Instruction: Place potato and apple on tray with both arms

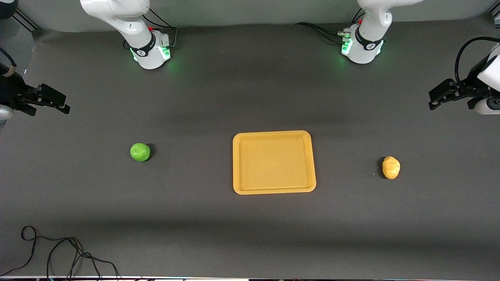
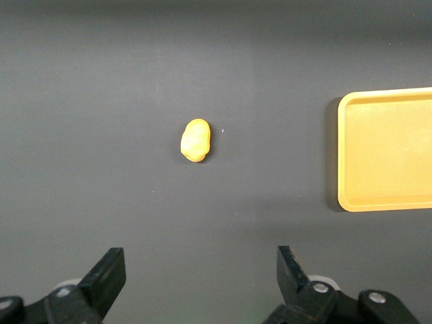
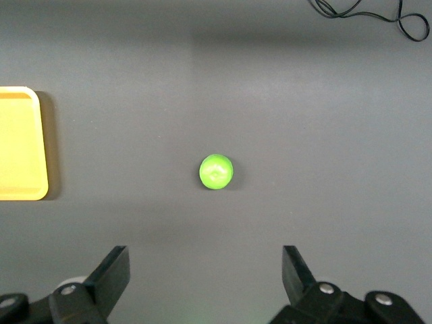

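The yellow-orange tray [image 1: 273,162] lies flat in the middle of the table. The green apple [image 1: 140,152] sits on the table toward the right arm's end, apart from the tray. The lumpy potato [image 1: 391,167] sits toward the left arm's end, apart from the tray. My right gripper [image 1: 64,103] hangs open and empty at its end of the table; its wrist view [image 3: 206,266] shows the apple [image 3: 216,171] below and the tray's edge [image 3: 17,145]. My left gripper [image 1: 433,100] hangs open and empty at its end; its wrist view [image 2: 201,266] shows the potato [image 2: 196,140] and the tray [image 2: 388,148].
The dark grey mat [image 1: 250,97] covers the table. A loose black cable [image 1: 58,249] lies by the edge nearest the front camera at the right arm's end, also in the right wrist view [image 3: 368,13]. The green-lit bases [image 1: 150,52] [image 1: 361,47] stand farthest from the front camera.
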Robot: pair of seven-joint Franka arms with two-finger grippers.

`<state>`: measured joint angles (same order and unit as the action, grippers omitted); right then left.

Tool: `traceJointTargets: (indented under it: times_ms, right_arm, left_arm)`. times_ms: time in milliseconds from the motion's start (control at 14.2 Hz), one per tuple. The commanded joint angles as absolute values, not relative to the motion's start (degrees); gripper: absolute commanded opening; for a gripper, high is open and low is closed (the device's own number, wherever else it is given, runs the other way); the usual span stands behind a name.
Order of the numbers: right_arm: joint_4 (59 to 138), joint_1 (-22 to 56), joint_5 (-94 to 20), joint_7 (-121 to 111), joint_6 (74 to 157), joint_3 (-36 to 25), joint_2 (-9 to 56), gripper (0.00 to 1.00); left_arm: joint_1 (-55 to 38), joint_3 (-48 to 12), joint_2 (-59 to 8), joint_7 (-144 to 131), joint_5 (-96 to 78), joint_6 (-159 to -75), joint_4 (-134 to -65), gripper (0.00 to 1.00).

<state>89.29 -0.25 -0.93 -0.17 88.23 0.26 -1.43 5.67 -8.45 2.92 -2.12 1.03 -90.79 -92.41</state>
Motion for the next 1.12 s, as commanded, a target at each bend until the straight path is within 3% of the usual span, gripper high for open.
traceJointTargets:
  times_ms: [0, 1054]
  right_arm:
    - [90.4, 0.2, -1.6, 1.0, 88.0, 0.0, -3.0, 1.0]
    - [90.5, 0.1, -1.7, 0.9, 88.0, -0.2, -2.8, 1.0]
  left_arm:
    - [5.9, -8.3, 3.0, -1.0, 0.5, -91.2, -92.3, 1.0]
    - [5.8, -8.0, 2.3, -1.1, 0.4, -93.1, -93.2, 1.0]
